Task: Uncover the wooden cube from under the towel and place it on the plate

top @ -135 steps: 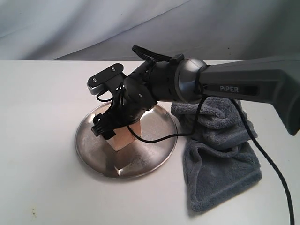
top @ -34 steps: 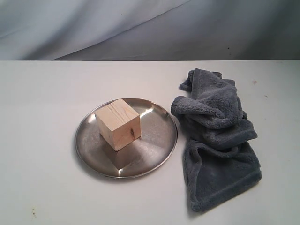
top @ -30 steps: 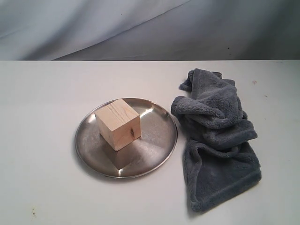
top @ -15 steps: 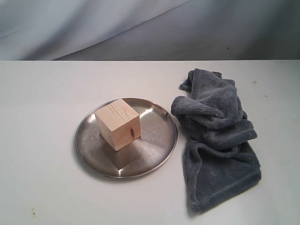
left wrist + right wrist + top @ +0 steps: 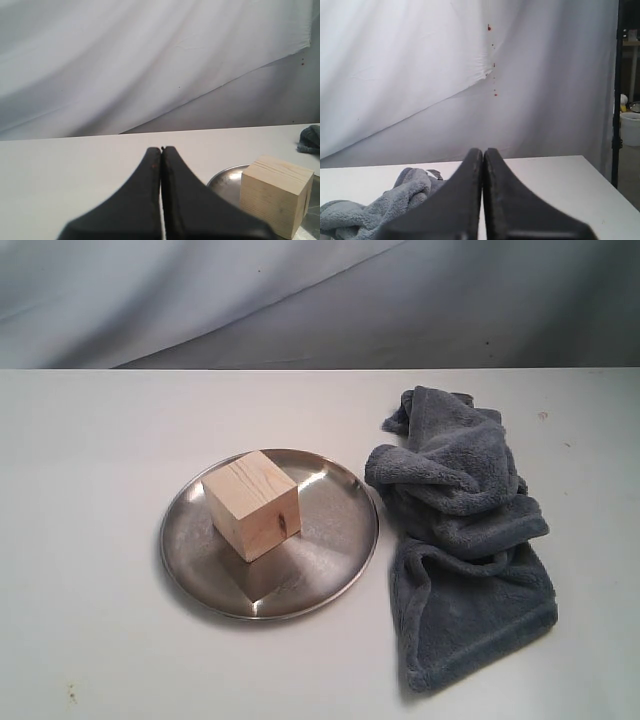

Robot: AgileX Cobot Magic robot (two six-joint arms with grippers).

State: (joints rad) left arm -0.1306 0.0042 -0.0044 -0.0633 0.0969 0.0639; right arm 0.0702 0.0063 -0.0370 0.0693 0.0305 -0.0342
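Note:
The pale wooden cube [image 5: 251, 504] stands uncovered on the round steel plate [image 5: 330, 540], a small dark knot on its side. The blue-grey towel [image 5: 460, 530] lies crumpled on the table just right of the plate. Neither arm shows in the exterior view. In the left wrist view my left gripper [image 5: 161, 149] is shut and empty, with the cube [image 5: 276, 194] and the plate rim [image 5: 225, 176] off to one side of it. In the right wrist view my right gripper [image 5: 483, 150] is shut and empty, with the towel [image 5: 385, 205] beside it.
A white table [image 5: 90, 440] carries everything, backed by a draped white cloth [image 5: 300, 290]. In the right wrist view a dark pole [image 5: 616, 90] and a white bucket [image 5: 630, 127] stand past the table's far end.
The right arm that was over the cube on the plate 4.5 s ago has withdrawn from the exterior view, leaving the cube there. Nothing on the table has moved in the last second.

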